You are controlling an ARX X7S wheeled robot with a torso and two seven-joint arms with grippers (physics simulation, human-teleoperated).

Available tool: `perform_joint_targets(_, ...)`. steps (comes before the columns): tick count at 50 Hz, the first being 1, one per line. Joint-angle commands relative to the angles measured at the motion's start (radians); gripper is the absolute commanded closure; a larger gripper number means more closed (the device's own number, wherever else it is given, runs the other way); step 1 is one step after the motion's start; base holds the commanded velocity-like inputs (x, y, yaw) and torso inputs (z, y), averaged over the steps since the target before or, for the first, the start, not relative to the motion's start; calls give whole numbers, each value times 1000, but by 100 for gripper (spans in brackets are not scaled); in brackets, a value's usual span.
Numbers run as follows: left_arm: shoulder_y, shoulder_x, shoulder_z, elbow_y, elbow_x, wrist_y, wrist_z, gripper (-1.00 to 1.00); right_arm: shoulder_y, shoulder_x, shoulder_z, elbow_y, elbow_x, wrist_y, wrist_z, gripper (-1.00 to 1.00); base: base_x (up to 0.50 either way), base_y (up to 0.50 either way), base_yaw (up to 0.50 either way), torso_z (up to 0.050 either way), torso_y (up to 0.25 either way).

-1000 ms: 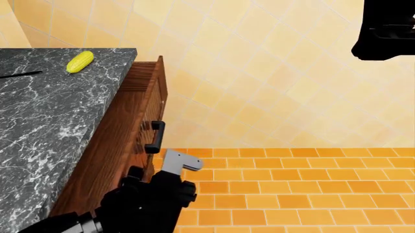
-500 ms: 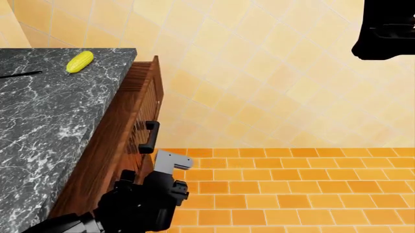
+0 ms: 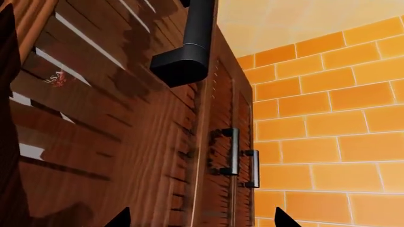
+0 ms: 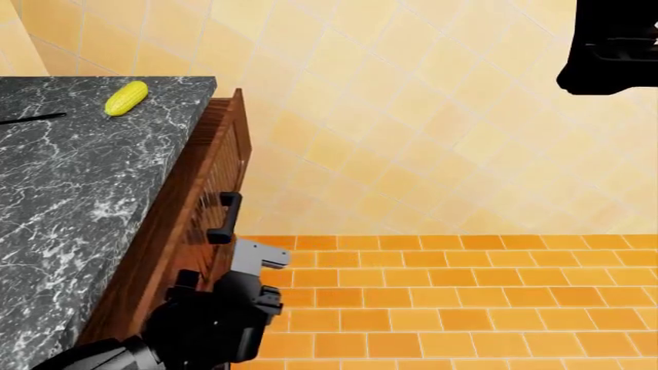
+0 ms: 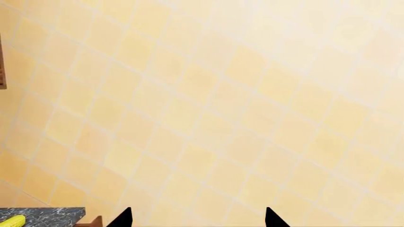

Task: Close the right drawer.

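Note:
The right drawer point(image 4: 228, 150) is reddish-brown wood with a short black bar handle point(image 4: 225, 218). It juts out only a little from under the marble counter point(image 4: 72, 185). My left gripper point(image 4: 257, 257) sits just below the handle, close against the drawer front. In the left wrist view the drawer front point(image 3: 94, 118) fills the left half of the frame with the black handle point(image 3: 189, 45) ahead, and my left gripper point(image 3: 200, 222) is open with nothing between its tips. My right gripper point(image 5: 198, 220) is open and empty, facing the tiled wall. The right arm point(image 4: 612, 46) hangs high at the right.
A yellow corn cob point(image 4: 126, 98) lies on the counter's far part and also shows as the corn cob point(image 5: 11, 221) in the right wrist view. Lower drawers with silver handles point(image 3: 232, 151) sit below the right drawer. Orange floor tiles point(image 4: 463, 301) spread to the right.
The right drawer has slid in toward the counter, and my left gripper has moved left with it below the handle. The right arm has stayed put.

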Motion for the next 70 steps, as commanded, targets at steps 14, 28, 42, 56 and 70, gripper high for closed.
perform_joint_targets(14,-4,-10,22,-123,27,18,34,-100,9,1,-2,1,4,1,2,-100,0,0,0,0,0)
perform_joint_targets(28,-13,3,32,-221,55,32,73,-100,8,4,0,-3,9,0,4,-100,0,0,0,0,0)
perform_joint_targets(42,-6,39,69,-317,109,47,95,-100,13,4,0,-5,13,-1,5,-100,0,0,0,0,0)
perform_joint_targets(56,-10,101,119,-460,166,40,138,-100,30,0,-5,-2,21,2,10,-100,0,0,0,0,0)
perform_joint_targets(70,-6,151,121,-594,183,58,180,-100,37,1,-4,-7,31,1,16,-100,0,0,0,0,0)
